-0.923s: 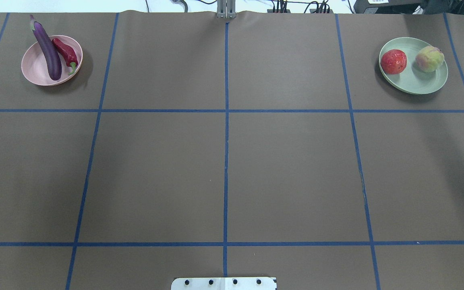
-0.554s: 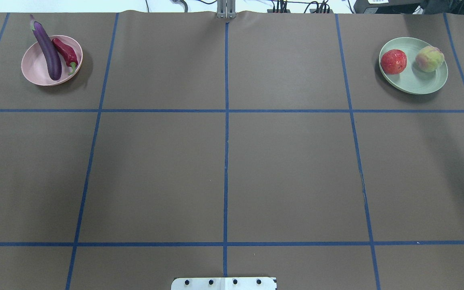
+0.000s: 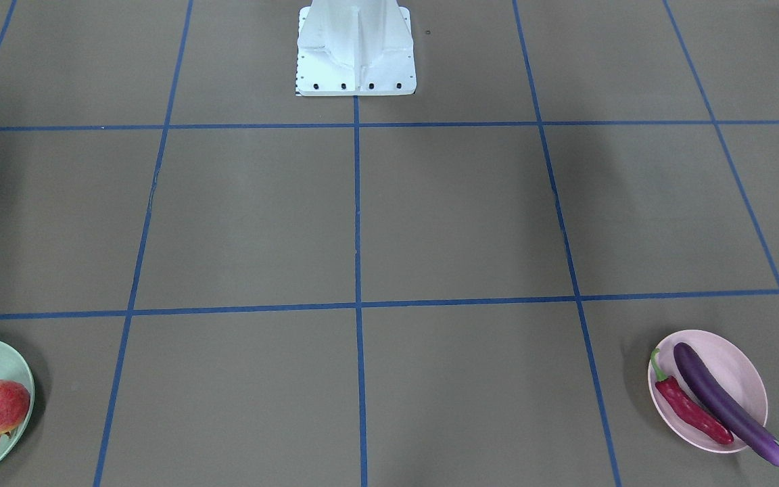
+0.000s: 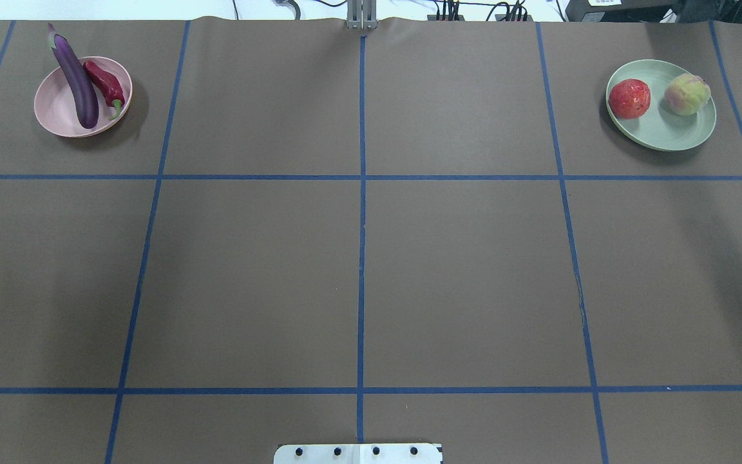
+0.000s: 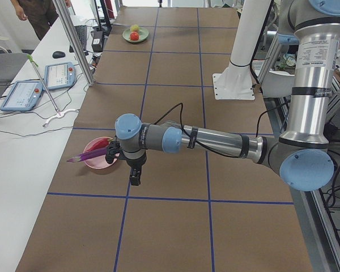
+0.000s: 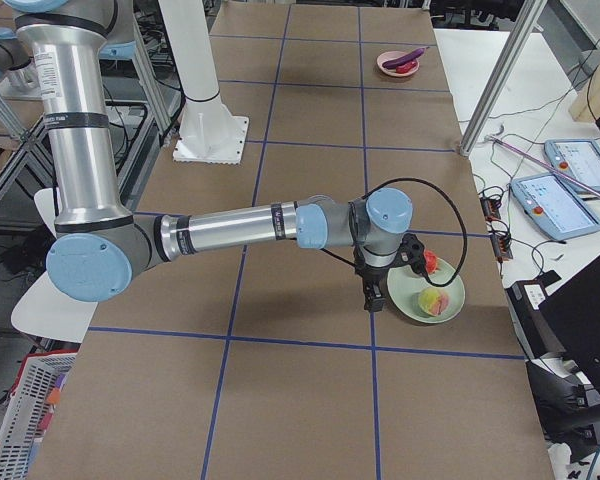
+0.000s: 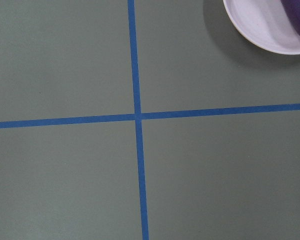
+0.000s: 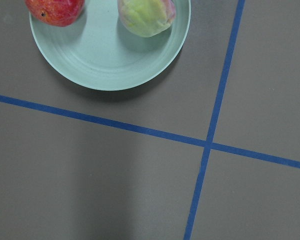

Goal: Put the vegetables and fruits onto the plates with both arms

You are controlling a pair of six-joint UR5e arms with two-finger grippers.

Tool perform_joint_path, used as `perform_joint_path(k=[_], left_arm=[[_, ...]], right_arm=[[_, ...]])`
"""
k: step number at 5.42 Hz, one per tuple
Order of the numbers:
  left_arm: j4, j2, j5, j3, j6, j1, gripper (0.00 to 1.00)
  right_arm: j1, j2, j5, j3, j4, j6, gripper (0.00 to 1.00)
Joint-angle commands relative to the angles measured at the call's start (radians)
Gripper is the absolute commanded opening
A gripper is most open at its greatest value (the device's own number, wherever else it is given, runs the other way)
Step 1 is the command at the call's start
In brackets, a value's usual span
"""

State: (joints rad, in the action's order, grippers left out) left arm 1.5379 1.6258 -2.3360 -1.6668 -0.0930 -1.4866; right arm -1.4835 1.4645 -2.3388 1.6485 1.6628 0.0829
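The purple eggplant (image 4: 78, 80) and the red chili (image 4: 105, 82) lie in the pink plate (image 4: 55, 113) at the far left; the eggplant's stem end overhangs the rim. On the mint green plate (image 4: 667, 132) at the far right sit the pomegranate (image 4: 629, 98) and the peach (image 4: 686, 94). The left gripper (image 5: 136, 177) hangs beside the pink plate (image 5: 96, 163), and the right gripper (image 6: 372, 300) hangs just beside the green plate (image 6: 420, 305). Both show only in the side views, so I cannot tell whether they are open or shut.
The white base block (image 4: 358, 453) stands at the near edge of the brown table with its blue tape grid. Metal posts (image 5: 73, 39) and tablets (image 5: 22, 93) line the operators' side, where a person (image 5: 37, 14) stands.
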Motion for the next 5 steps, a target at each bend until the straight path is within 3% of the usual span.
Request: perform_joint_path(k=[1, 5], left_arm=[[0.005, 0.025, 0.000, 0.010, -0.089, 0.002, 1.00], [0.007, 0.028, 0.001, -0.001, -0.085, 0.002, 1.00]], right_arm=[[0.002, -0.001, 0.004, -0.002, -0.002, 0.000, 1.00], [0.003, -0.007, -0.004, 0.004, -0.006, 0.000, 1.00]])
